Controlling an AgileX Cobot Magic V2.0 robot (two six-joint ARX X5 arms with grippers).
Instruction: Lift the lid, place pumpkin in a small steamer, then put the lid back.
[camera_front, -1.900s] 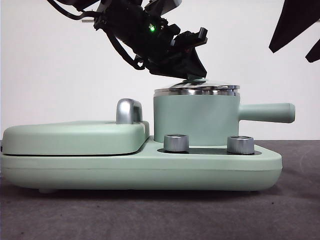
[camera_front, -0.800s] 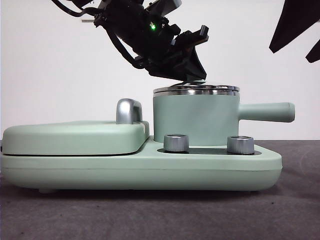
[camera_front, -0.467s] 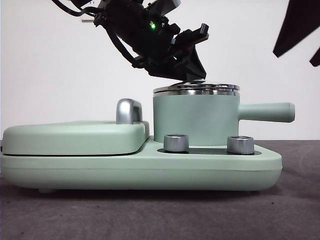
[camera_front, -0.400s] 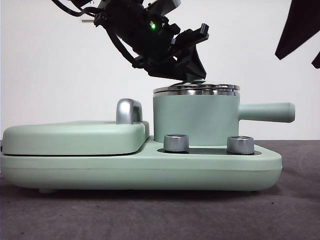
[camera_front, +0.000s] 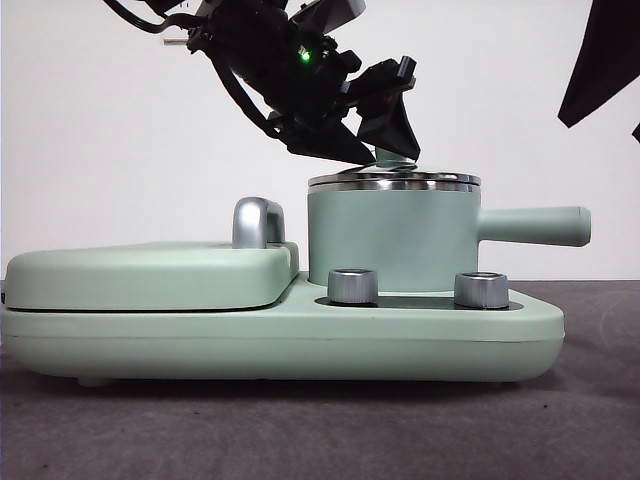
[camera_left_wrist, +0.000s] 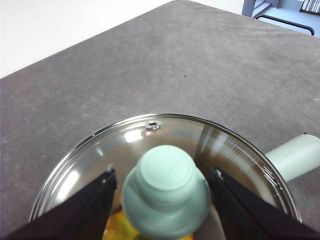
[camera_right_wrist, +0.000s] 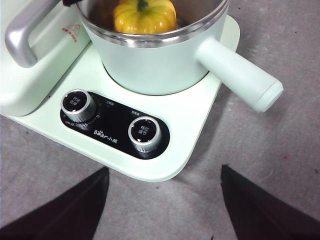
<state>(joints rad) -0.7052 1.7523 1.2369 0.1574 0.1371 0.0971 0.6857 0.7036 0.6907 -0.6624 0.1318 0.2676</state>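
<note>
The pumpkin (camera_right_wrist: 145, 15) sits in the steamer (camera_front: 392, 240) with the lid (camera_front: 394, 180) back on (last step). The left gripper (camera_left_wrist: 162, 182) fingers are spread beside the knob (camera_left_wrist: 166, 192), not touching; next, lift clear. The right gripper (camera_right_wrist: 165, 192), spread, waits above the worktop (camera_right_wrist: 280, 150).

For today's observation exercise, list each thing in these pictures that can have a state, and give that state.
lid: on the small steamer.
pumpkin: inside the steamer, stem up.
left gripper: open, jaws either side of the lid's knob.
right gripper: open, holding nothing.
large flat cover: shut on the base.
</note>
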